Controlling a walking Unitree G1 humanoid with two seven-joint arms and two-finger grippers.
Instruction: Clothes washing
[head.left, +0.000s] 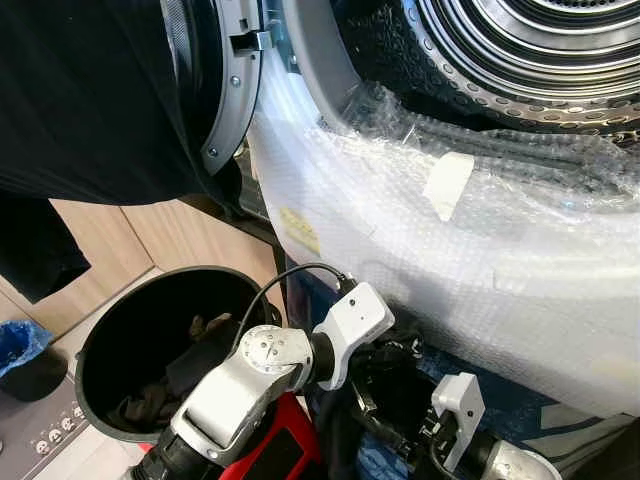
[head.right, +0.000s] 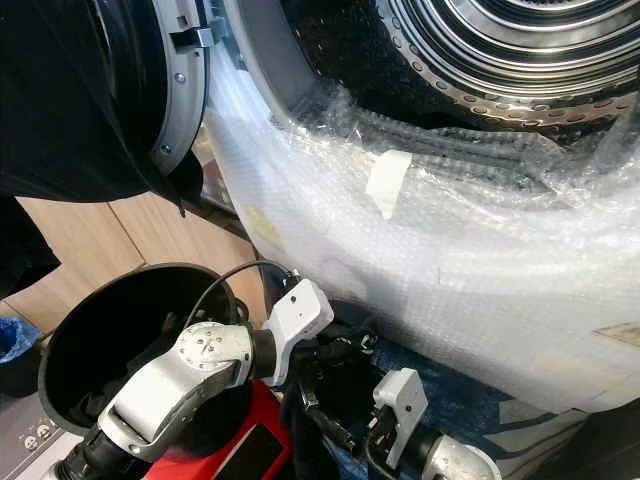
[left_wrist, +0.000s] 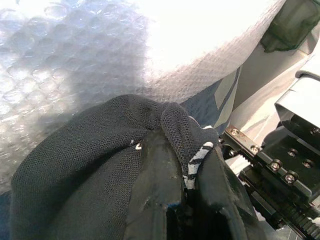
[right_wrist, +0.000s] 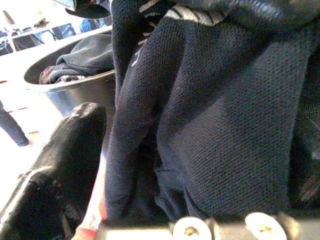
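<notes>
The left tool (left_wrist: 175, 210) pinches a dark mesh garment (left_wrist: 85, 175) just below the bubble-wrapped washer front (head.left: 470, 270), the open drum (head.left: 530, 50) above it, seemingly ready for loading, while the right tool (right_wrist: 75, 165), beside it, seems spread.

Light floor (head.left: 130, 245), black laundry bin (head.left: 110, 345) standing on it, clothes (head.left: 170, 385) inside

Home laundry corner: washing machine (head.left: 480, 250), laundry bin (head.left: 100, 340)
</notes>
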